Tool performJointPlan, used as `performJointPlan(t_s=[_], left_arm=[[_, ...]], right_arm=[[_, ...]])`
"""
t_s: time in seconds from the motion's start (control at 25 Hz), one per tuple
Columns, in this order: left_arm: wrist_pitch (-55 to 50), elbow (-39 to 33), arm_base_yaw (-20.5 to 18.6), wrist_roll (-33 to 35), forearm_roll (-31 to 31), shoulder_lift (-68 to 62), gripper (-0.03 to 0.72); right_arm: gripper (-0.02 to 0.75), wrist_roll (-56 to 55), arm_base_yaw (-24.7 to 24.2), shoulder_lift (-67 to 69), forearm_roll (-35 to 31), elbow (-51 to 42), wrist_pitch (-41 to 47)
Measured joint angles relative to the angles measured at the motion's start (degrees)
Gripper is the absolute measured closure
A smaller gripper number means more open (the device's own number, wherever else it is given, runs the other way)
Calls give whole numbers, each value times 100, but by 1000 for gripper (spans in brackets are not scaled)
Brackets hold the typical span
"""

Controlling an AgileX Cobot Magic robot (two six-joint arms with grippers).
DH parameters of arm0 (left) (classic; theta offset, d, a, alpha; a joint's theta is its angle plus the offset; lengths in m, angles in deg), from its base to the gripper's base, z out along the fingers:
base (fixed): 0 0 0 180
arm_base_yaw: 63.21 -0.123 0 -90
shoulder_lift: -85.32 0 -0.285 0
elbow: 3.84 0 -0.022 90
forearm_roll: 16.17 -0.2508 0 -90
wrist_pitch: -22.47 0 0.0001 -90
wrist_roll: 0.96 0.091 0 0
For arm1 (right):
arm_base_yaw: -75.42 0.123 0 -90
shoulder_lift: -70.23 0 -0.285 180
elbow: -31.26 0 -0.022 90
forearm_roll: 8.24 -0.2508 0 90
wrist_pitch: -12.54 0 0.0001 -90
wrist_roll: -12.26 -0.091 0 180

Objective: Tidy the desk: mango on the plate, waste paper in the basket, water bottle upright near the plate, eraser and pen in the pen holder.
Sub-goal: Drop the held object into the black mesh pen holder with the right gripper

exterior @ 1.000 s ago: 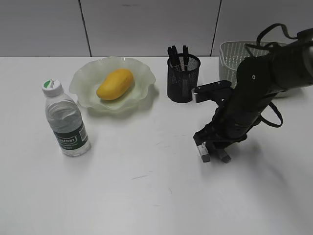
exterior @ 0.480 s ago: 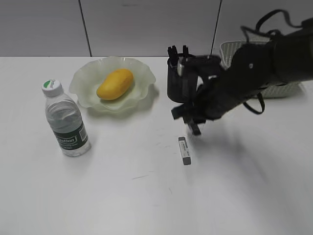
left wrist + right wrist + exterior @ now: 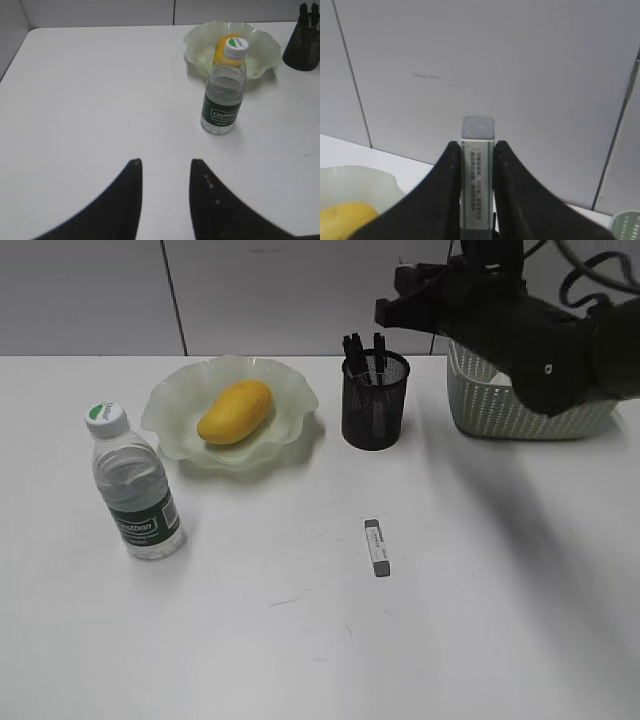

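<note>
My right gripper (image 3: pixel 476 150) is shut on an eraser (image 3: pixel 478 165) with a white printed sleeve and grey tip, held high in front of the wall, above the black mesh pen holder (image 3: pixel 375 405), which holds pens. In the exterior view the right gripper (image 3: pixel 390 308) is raised at the back. That view also shows an eraser (image 3: pixel 376 547) lying on the white desk (image 3: pixel 300 640). The mango (image 3: pixel 235 412) lies on the pale green plate (image 3: pixel 170 410). The water bottle (image 3: pixel 135 490) stands upright left of the plate. My left gripper (image 3: pixel 165 167) is open and empty, well short of the bottle (image 3: pixel 223 95). The waste paper is in the basket.
The sage-green basket (image 3: pixel 500 405) stands at the back right, partly behind the right arm. In the left wrist view the plate (image 3: pixel 195 45) with the mango (image 3: pixel 222 50) is behind the bottle and the pen holder (image 3: pixel 302 45) is at the right edge.
The right arm has lifted from the desk in front of the pen holder and swung up and back to above it. An eraser now shows on the desk where the gripper was.
</note>
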Motion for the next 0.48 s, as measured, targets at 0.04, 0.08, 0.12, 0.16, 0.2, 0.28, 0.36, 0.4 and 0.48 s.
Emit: performJointPlan(t_s=[0.04, 0.08, 0.12, 0.16, 0.2, 0.28, 0.36, 0.4, 0.48], left_arm=[[0, 0, 0, 0, 0, 0, 447], [0, 0, 0, 0, 0, 0, 447], [0, 0, 0, 0, 0, 0, 447], [0, 0, 0, 0, 0, 0, 447], [0, 0, 0, 0, 0, 0, 447], [0, 0, 0, 0, 0, 0, 447], [0, 0, 0, 0, 0, 0, 447], [0, 0, 0, 0, 0, 0, 447], [0, 0, 0, 0, 0, 0, 447]], right_arm=[[576, 0, 0, 156, 111, 50, -216], [576, 0, 0, 346, 203, 127, -364], [576, 0, 0, 529, 287, 208, -434], [576, -5, 0, 693, 366, 282, -441], [576, -5, 0, 805, 401, 324, -434], [560, -5, 0, 942, 406, 358, -364], [468, -5, 0, 954, 331, 360, -331], [403, -5, 0, 954, 290, 365, -331], [300, -5, 0, 896, 220, 361, -296]])
